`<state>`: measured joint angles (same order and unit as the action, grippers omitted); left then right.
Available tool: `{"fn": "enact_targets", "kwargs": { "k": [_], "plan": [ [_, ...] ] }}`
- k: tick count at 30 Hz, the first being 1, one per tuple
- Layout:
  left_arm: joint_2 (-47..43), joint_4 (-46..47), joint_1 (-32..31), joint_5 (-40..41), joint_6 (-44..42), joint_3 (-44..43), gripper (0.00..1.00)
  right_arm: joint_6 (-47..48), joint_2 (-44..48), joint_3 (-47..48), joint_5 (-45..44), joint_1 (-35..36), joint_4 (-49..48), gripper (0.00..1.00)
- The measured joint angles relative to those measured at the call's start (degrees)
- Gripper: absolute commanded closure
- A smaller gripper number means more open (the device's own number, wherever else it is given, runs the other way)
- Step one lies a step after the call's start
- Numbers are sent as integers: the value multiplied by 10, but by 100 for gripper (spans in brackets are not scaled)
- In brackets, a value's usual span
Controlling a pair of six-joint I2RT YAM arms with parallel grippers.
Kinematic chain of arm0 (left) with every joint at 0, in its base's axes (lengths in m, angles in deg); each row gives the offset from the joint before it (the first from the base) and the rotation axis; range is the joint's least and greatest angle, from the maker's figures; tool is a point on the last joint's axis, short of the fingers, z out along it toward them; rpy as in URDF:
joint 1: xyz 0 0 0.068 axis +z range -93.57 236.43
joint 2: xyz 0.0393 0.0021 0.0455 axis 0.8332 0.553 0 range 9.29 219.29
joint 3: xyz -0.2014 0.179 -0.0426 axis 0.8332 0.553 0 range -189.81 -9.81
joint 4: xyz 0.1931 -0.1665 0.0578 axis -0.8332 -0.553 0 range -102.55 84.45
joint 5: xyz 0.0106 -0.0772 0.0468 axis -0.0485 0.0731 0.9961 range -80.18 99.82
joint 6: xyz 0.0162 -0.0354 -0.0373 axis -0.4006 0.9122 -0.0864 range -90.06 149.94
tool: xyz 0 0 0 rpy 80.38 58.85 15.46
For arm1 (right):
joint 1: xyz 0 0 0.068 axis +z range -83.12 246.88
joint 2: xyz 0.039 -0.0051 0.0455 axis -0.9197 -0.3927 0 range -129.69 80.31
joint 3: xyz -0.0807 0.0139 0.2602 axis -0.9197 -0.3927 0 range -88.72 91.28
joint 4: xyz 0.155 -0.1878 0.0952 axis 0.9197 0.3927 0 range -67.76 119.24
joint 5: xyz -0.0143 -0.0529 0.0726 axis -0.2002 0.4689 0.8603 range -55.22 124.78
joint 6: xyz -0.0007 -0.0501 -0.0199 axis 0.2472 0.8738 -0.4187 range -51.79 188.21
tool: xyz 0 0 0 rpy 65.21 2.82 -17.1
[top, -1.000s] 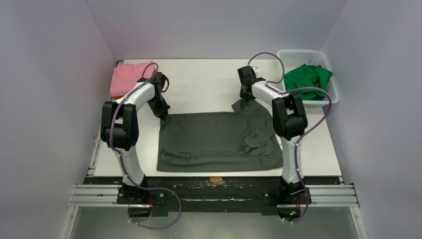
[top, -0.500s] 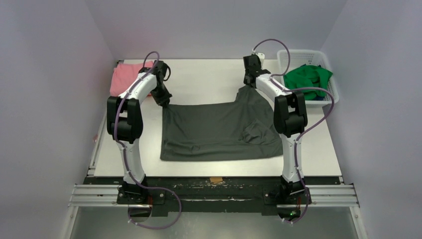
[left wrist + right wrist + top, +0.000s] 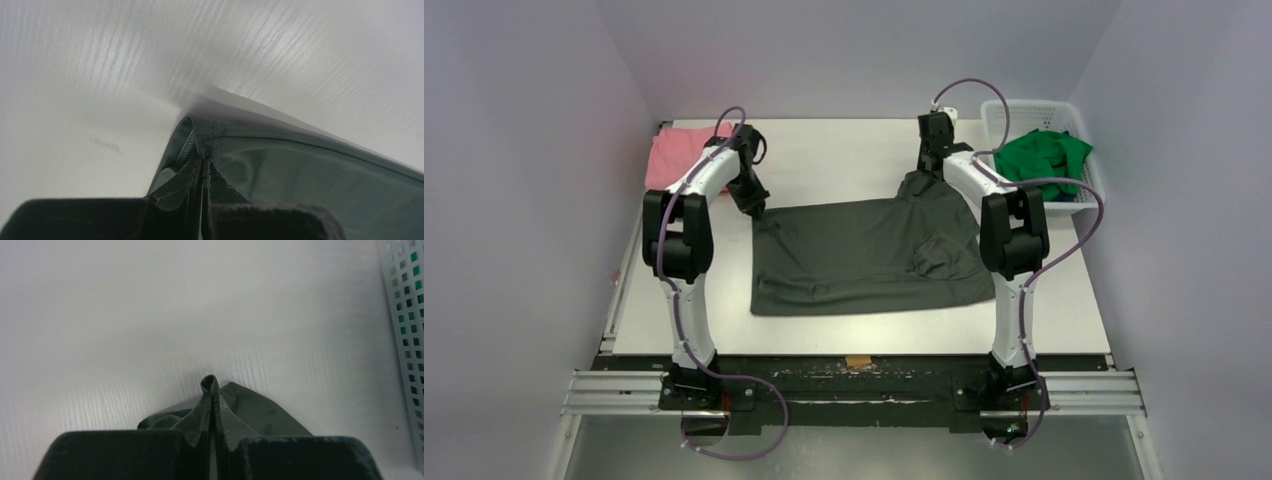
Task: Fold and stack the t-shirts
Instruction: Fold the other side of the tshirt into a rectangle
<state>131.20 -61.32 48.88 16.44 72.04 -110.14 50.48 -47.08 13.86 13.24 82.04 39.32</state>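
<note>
Soft, even overhead light fills the top view: the white worktop (image 3: 844, 150) reads bright without glare, the arms throw only faint shadows, the dark grey t-shirt (image 3: 864, 262) keeps its creases visible, and the pink t-shirt (image 3: 674, 155) at the far left corner tints the wall beside it. In the left wrist view a bright sheen washes over the worktop's grain, the frame is slightly soft, and the left gripper (image 3: 202, 205) is a dark blur. The right wrist view is evenly lit, dimmer toward its corners, with the right gripper (image 3: 215, 440) dark and out of focus.
</note>
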Motion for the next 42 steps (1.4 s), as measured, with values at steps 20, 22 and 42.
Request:
{"fn": "enact_targets", "kwargs": {
  "k": [20, 22, 42],
  "plan": [
    [-274, 93, -53, -26, -6, 310, 100, -13, 360, -356, -3, 60, -7, 100],
    [-290, 96, -57, -20, -5, 327, 100, -13, 391, -381, -13, 62, 2, 100],
    [-400, 106, -65, 9, 18, 440, 96, -61, 555, -514, -65, 64, 79, 95]
  ]
}}
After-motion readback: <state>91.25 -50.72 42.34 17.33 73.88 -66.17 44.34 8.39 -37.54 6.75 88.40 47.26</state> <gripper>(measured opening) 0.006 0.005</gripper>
